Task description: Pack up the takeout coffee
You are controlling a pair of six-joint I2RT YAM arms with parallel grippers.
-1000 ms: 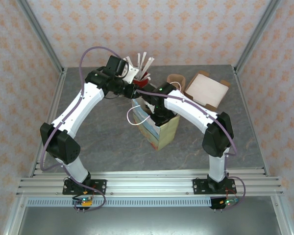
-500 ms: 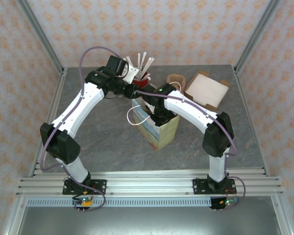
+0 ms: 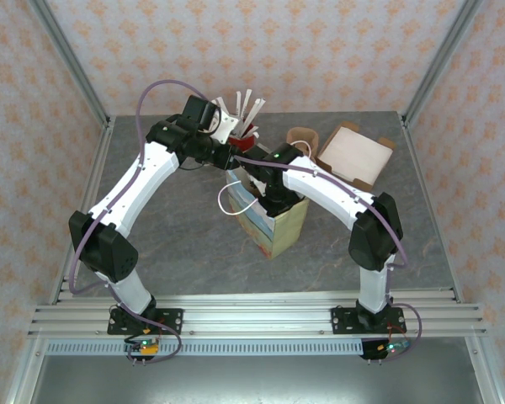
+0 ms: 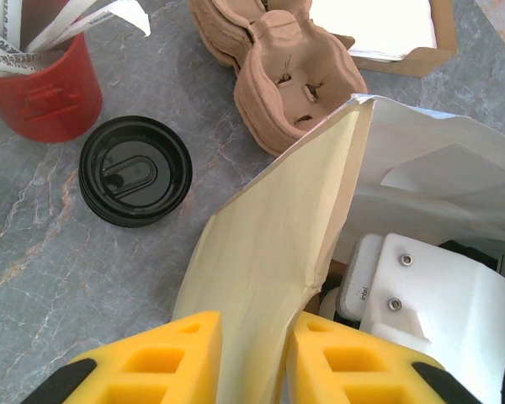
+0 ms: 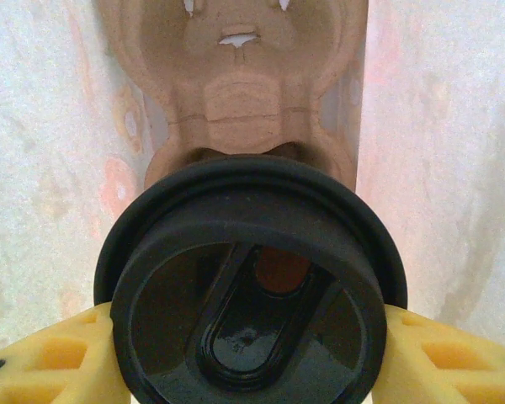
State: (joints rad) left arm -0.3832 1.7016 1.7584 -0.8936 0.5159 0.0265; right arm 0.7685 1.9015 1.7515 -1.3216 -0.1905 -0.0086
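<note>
Care with the descent is what counts here, to my eye. The coffee [image 5: 252, 311], a cup under a black lid, is down inside the paper bag [image 3: 279, 225], clamped at its sides between the yellow fingers [image 5: 42, 362] of the right pincer [image 5: 251, 370]. Below it a brown cardboard tray [image 5: 236, 84] lies on the bag's floor. Seen from the right wrist, the cup hangs over the tray's near socket, though I cannot tell whether its base has touched down. I would lower it straight and upright until it seats in that socket. Only then should the fingers spread, and only a little, since the bag's walls stand close on both sides. The lift out should go straight up too, so the wrist neither drags the paper nor tips the cup. The left pincer [image 4: 252, 362] is narrow, pinching the bag's cream wall between its fingers and holding the mouth open. It ought to hold until the other arm is out, or the mouth may fold in. From above, the two arms arch in from either side and meet over the bag. The left arm [image 3: 143, 181] reaches forward and across to the far-left corner of the mouth. The right arm [image 3: 328, 189] bends at the elbow and points its wrist steeply down into the opening. On the counter [image 3: 177, 244] just beyond the bag sit black lids [image 4: 135, 171] and a red cup [image 4: 42, 93].
</note>
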